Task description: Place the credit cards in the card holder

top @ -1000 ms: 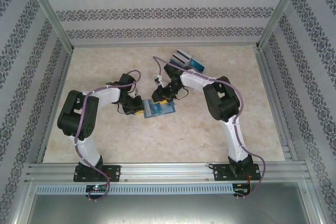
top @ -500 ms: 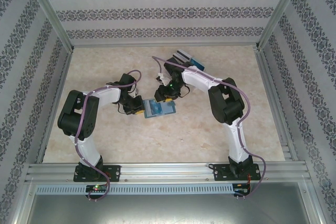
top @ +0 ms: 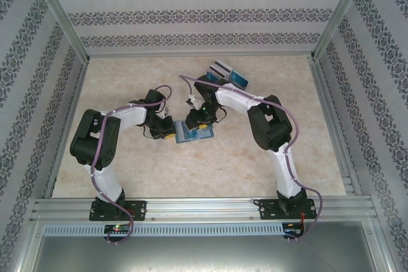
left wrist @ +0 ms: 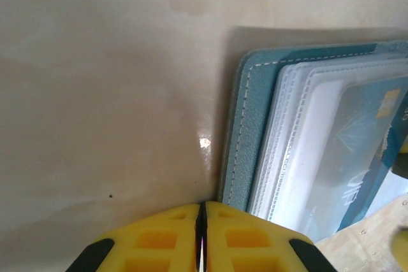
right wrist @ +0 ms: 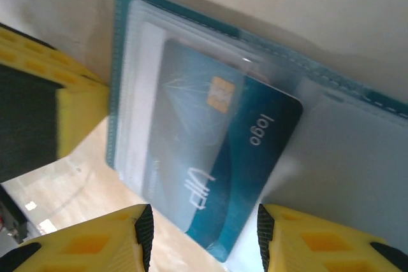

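Observation:
The teal card holder lies open mid-table, its clear pockets facing up. A blue-teal credit card printed "logo" and "vip" sits part way in a clear pocket, its free end between the fingers of my right gripper. Those jaws stand open either side of it. My left gripper is shut, its yellow tips down at the holder's stitched left edge, one tip over the corner. Both grippers meet at the holder in the top view, the left and the right. More credit cards lie fanned at the back.
Aluminium frame posts and patterned walls close in the marble-look table on three sides. The left gripper's yellow finger shows beside the holder in the right wrist view. The arms' bases stand on the near rail.
The right gripper drew back a little, then came down over the holder, and its jaws spread slightly. The left arm and the holder stayed put.

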{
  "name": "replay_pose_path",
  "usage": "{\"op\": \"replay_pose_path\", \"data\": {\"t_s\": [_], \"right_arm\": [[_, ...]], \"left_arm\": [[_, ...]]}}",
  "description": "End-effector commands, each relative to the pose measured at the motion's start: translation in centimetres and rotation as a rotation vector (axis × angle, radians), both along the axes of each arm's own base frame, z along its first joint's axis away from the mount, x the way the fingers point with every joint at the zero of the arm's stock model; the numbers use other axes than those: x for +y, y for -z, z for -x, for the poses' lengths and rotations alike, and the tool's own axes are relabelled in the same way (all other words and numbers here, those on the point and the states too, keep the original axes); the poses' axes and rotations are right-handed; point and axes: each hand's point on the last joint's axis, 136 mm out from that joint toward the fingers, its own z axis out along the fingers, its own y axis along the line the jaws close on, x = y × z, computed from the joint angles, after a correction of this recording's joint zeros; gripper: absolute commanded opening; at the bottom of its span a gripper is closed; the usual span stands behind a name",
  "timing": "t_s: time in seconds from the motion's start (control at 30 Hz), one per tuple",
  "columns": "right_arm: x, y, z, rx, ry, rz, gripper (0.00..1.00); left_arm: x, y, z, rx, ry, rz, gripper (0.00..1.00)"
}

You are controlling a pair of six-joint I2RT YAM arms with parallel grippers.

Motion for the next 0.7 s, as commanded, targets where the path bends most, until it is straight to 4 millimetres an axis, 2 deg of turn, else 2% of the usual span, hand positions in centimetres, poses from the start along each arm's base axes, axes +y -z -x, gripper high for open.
{"op": "replay_pose_path", "data": {"t_s": [0.0, 0.2, 0.53, 0.67], "right_arm": [[-0.4, 1.1, 0.4, 0.003, -0.023, 0.056, 0.49], [0.8, 0.8, 0.7, -0.006, -0.038, 0.036, 0.48], [3.3, 0.5, 0.9, -0.053, -0.107, 0.099, 0.48], [3.2, 0.6, 1.1, -0.047, -0.113, 0.105, 0.48]], "left_arm": [[-3.2, 1.6, -0.1, -0.039, 0.067, 0.069, 0.11], [-3.3, 1.8, -0.1, -0.035, 0.063, 0.075, 0.11], [-3.5, 1.9, -0.1, -0.039, 0.056, 0.090, 0.09], [-3.5, 1.9, -0.1, -0.038, 0.056, 0.090, 0.09]]}}
